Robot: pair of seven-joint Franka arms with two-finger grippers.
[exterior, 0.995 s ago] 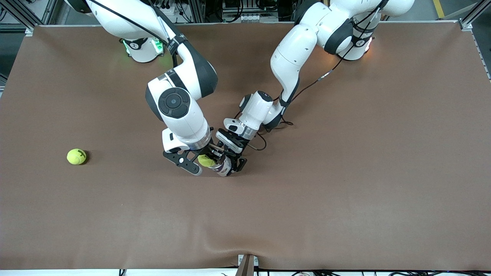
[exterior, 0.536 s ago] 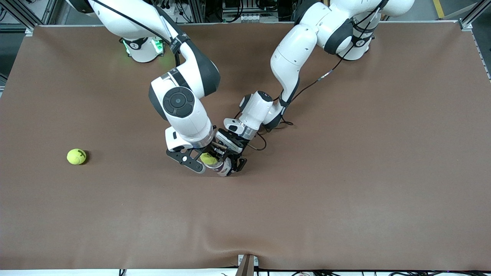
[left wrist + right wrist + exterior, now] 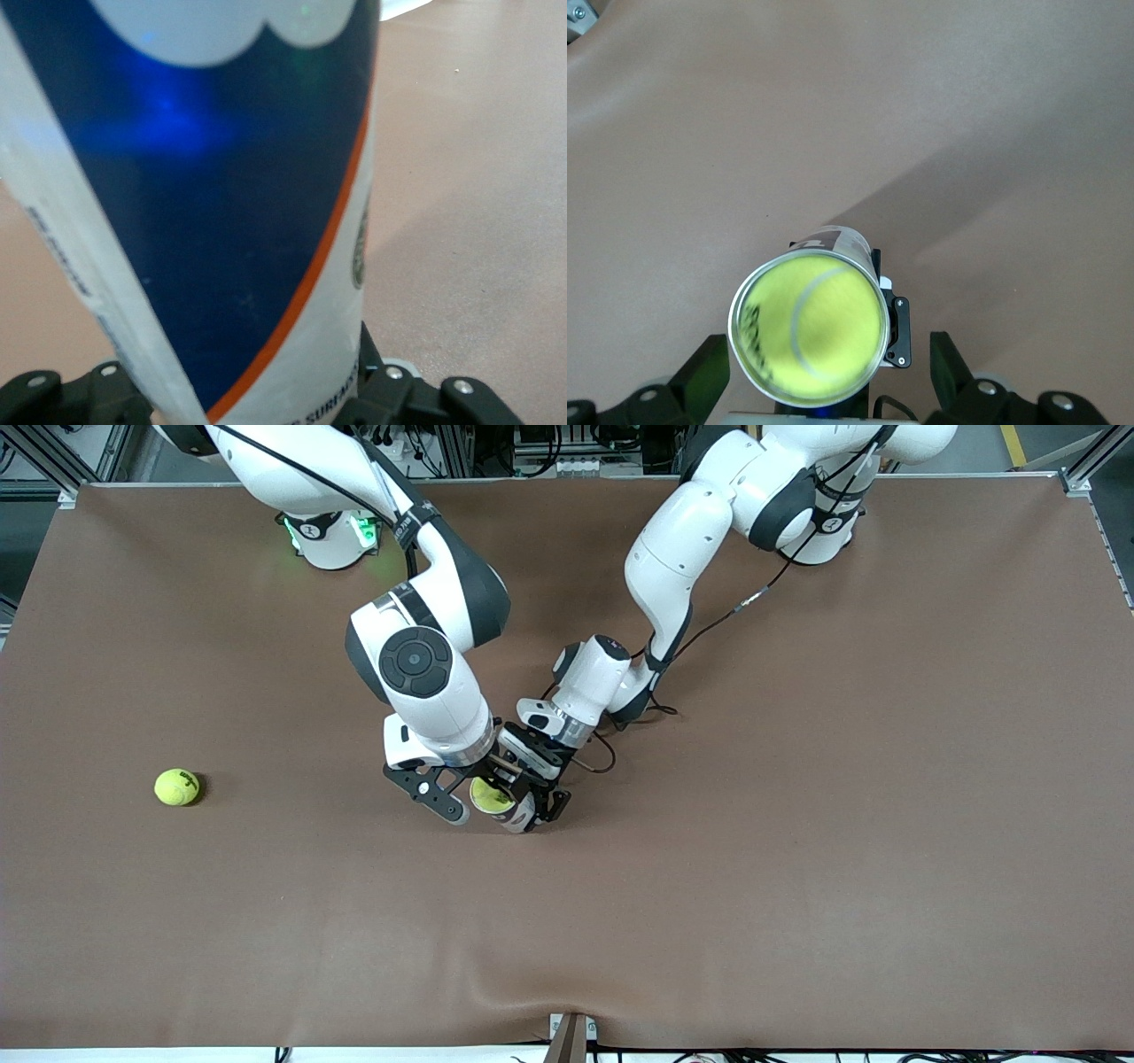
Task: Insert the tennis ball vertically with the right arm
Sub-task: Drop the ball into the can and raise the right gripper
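A blue, white and orange ball can [image 3: 221, 221] stands upright in the middle of the table, and my left gripper [image 3: 244, 398] is shut on its lower part. In the front view the can [image 3: 520, 816] shows between the left gripper [image 3: 532, 802] and the right one. A yellow tennis ball [image 3: 811, 328] sits in the can's open mouth, inside the metal rim [image 3: 733, 312]. My right gripper [image 3: 827, 365] hangs straight over the mouth, open, its fingers [image 3: 707, 367] standing apart from the rim and the ball [image 3: 488, 794].
A second tennis ball [image 3: 177, 786] lies on the brown table cover [image 3: 797, 868] toward the right arm's end. A small bracket [image 3: 569, 1032] sticks up at the table edge nearest the front camera. Both arms crowd the middle of the table.
My right gripper shifted slightly over the can and opened, letting the tennis ball go into the can's mouth. The left gripper and the can stayed put.
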